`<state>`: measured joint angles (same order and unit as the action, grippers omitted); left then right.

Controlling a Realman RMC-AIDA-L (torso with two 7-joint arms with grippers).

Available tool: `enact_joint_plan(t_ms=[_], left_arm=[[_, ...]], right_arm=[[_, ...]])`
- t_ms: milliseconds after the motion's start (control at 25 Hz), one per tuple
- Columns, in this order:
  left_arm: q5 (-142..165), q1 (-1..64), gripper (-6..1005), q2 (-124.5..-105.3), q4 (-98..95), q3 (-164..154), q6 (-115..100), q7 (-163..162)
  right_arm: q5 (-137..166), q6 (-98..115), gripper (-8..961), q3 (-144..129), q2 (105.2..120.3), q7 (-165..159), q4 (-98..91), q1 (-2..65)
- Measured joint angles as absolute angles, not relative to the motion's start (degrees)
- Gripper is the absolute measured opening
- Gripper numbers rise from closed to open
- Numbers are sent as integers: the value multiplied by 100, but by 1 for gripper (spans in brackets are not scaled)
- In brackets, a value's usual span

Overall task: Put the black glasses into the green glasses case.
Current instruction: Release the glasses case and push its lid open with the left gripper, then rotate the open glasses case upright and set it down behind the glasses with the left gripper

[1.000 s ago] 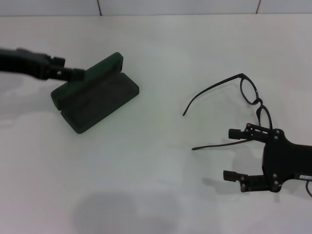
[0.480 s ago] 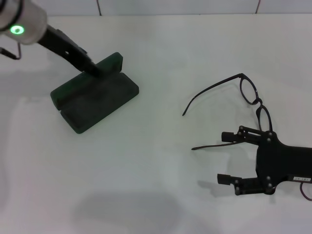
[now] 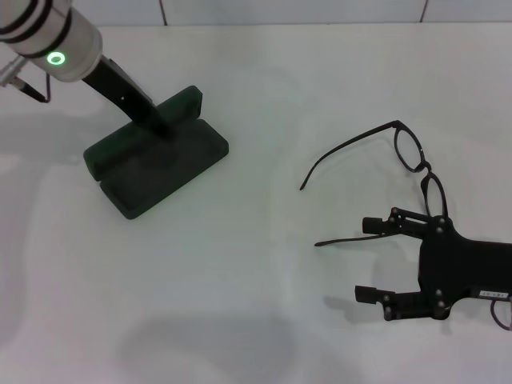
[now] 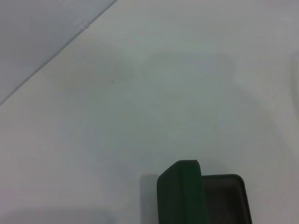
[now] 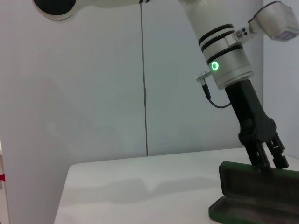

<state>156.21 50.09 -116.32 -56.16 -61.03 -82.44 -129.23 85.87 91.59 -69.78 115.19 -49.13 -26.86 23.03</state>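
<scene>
The green glasses case (image 3: pixel 156 160) lies open at the left of the table, its lid standing up at the back. It also shows in the left wrist view (image 4: pixel 183 195) and the right wrist view (image 5: pixel 254 191). My left gripper (image 3: pixel 164 128) points steeply down and meets the lid's top edge (image 5: pixel 268 161). The black glasses (image 3: pixel 408 156) lie unfolded at the right, temple arms pointing left. My right gripper (image 3: pixel 362 260) is open and empty, just in front of the glasses, its upper finger over the nearer temple arm (image 3: pixel 340 239).
The white table (image 3: pixel 256 264) ends at a back wall with tile seams (image 3: pixel 162 11). My left arm (image 5: pixel 229 60) with its green light stands above the case.
My left arm has come down from a higher, flatter pose to a steep downward pose, its tip moving right along the lid. My right gripper has shifted slightly nearer and left, then stayed.
</scene>
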Motion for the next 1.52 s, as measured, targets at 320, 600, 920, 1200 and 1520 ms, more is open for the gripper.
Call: enact_joint_plan(t_ms=[320,600,920,1200,1520], left_arm=[[15875,4972,756,-11691,-5646,-6227,-8096,-12927],[15925,4973,714,-11711,-5657,-6308,-8109,-12877],[15928,4975,309,-11706,-5696,-6311,-8133,-12875],[15905,4933,205,-11745,-6000,-6310,-8285,-12752],[15617,4683,204,-11931,-6595,-6643,-8656,-11675]], right_arm=[[8587,9145,872,-6978,11522,-4913,-2680,2294],[8587,9141,872,-6978,11522,-4913,-2680,2267],[8587,9124,873,-6979,11522,-4911,-2680,2256],[8587,9122,873,-6987,11522,-4900,-2672,2240],[8587,9126,873,-6991,11522,-4887,-2672,2230]])
